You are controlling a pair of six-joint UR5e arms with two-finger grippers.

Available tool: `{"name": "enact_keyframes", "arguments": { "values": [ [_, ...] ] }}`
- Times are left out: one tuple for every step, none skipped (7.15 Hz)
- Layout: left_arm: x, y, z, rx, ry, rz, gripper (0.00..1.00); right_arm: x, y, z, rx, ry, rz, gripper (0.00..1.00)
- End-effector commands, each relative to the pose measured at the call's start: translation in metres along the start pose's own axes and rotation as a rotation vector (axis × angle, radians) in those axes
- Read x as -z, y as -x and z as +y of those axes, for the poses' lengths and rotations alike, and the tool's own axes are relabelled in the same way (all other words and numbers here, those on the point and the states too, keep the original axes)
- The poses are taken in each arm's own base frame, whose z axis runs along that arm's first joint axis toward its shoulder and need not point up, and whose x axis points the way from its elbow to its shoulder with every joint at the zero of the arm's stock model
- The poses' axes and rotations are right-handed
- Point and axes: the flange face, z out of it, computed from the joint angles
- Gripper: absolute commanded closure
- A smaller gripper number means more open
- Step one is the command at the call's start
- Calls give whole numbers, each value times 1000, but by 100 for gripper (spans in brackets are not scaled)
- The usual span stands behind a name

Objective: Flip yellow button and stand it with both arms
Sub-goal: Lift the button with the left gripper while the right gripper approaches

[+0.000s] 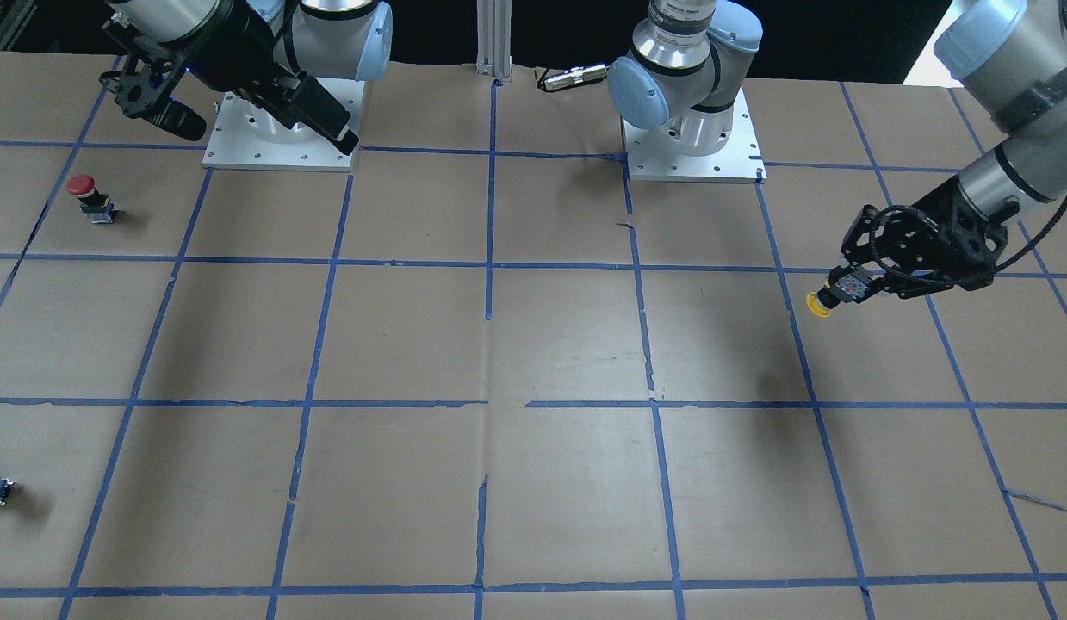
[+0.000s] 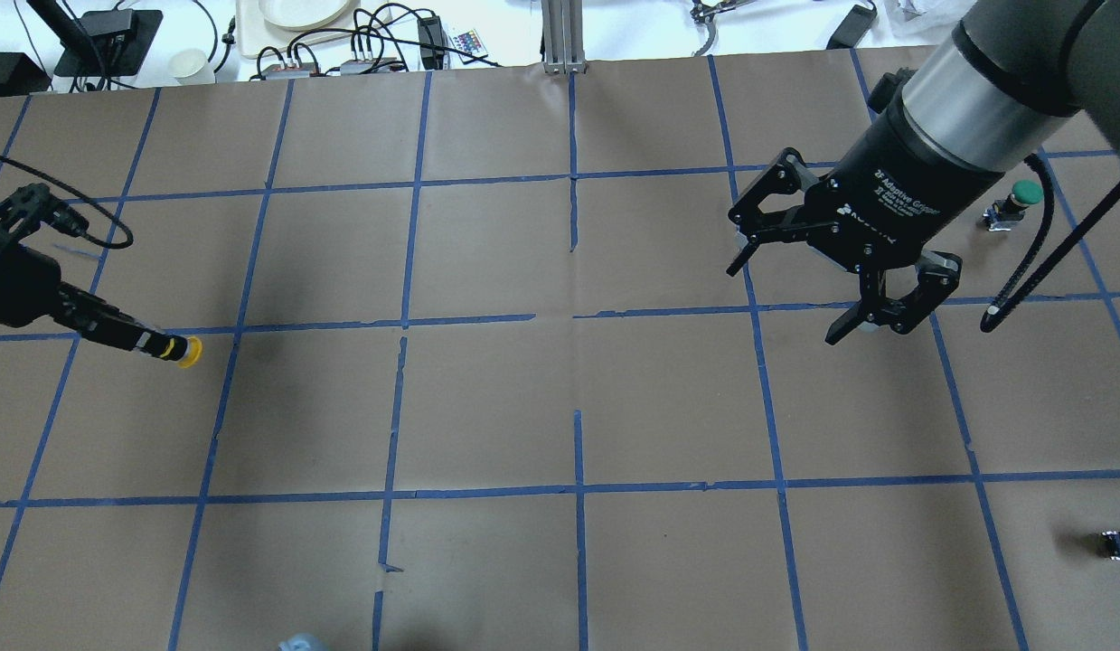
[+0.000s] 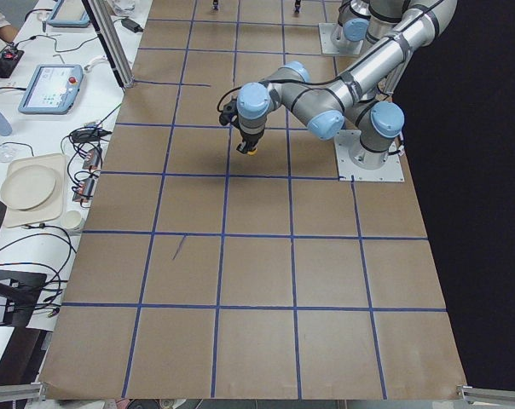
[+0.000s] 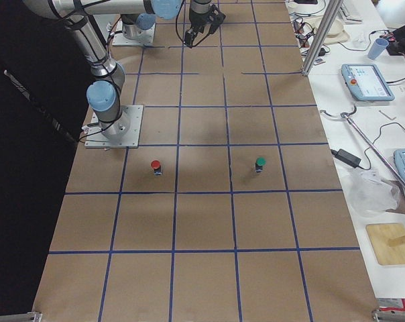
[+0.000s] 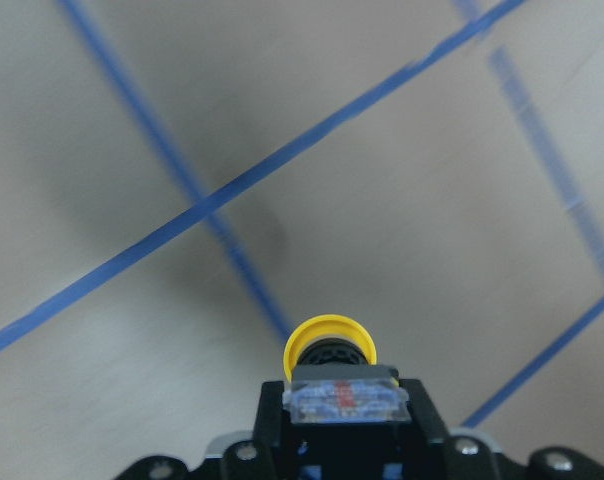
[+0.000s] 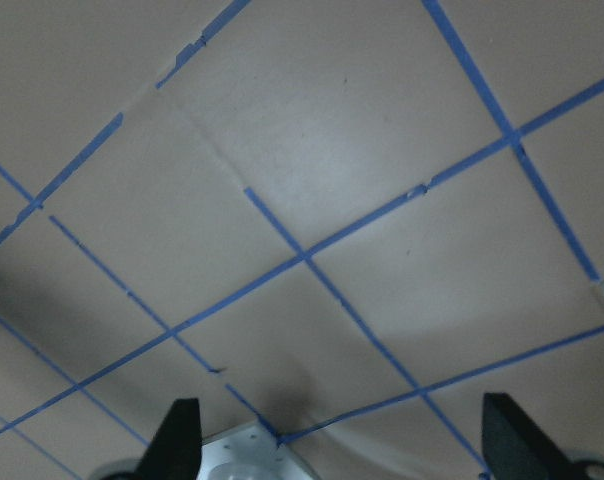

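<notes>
Fingers on the left gripper (image 2: 148,342): clamped on the black-and-grey body of the yellow button (image 2: 187,351), held clear above the tabletop (image 2: 560,407) at the robot's left side, cap pointing outward. On the right gripper (image 2: 784,303): spread wide, holding nothing, well apart from it. Likely to slip or spin if taken by the round cap in a handover. Likely to drop and roll if released before the second hold closes. Could topple if set down tilted.
</notes>
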Motion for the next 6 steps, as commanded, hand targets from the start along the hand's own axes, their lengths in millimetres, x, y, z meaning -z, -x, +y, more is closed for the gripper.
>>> {"name": "enact_keyframes", "arguments": {
  "values": [
    [19, -90, -81, 76, -27, 55, 90, 17, -24, -19, -218, 250, -233, 0],
    [14, -125, -116, 121, -57, 124, 90, 19, -25, -17, -241, 281, -273, 0],
    [7, -160, -142, 215, -83, 212, 90, 18, -20, -19, -253, 313, -330, 0],
    [-2, -199, -158, 253, -110, 327, 90, 17, -19, -18, -275, 342, -347, 0],
    [-3, -226, -164, 299, -135, 447, 90, 17, -17, -17, -295, 382, -391, 0],
    [5, -242, -168, 392, -180, 581, 90, 17, -5, -29, -337, 454, -505, 0]
  ]
}}
